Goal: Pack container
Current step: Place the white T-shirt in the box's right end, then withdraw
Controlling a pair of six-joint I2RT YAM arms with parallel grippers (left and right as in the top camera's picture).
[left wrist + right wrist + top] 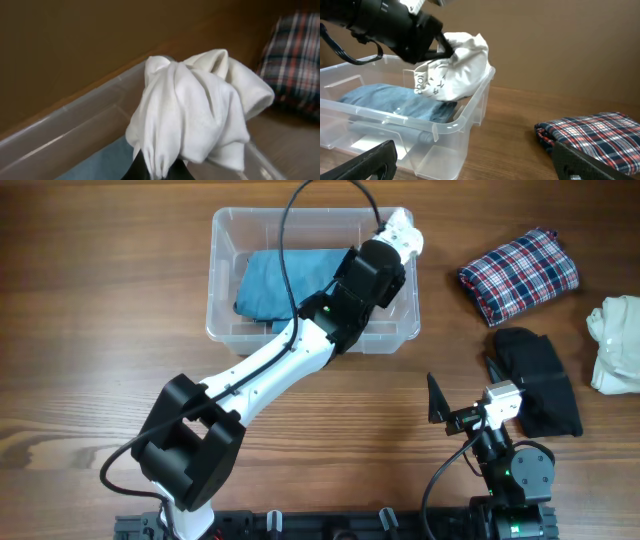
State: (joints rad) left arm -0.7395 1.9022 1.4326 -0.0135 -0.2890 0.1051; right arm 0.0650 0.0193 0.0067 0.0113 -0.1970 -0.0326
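Container (215,270): 12 o'clock on your table (100,330), blue garment (275,285) inside.
Left gripper (442,49): clamped on white garment (403,232) — over the container's 2 o'clock corner.
Right gripper (466,388): fingers apart, at your 3 to 4 o'clock.

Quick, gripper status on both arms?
Left gripper: closed on the white cloth, over the bin corner.
Right gripper: open, empty.

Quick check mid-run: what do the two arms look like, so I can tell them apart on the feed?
Left arm: white tubular links, bulky black joint housings, a black cable looping off its wrist, a green light. Right arm: mostly black, a white block at the wrist, pointed black fingers.
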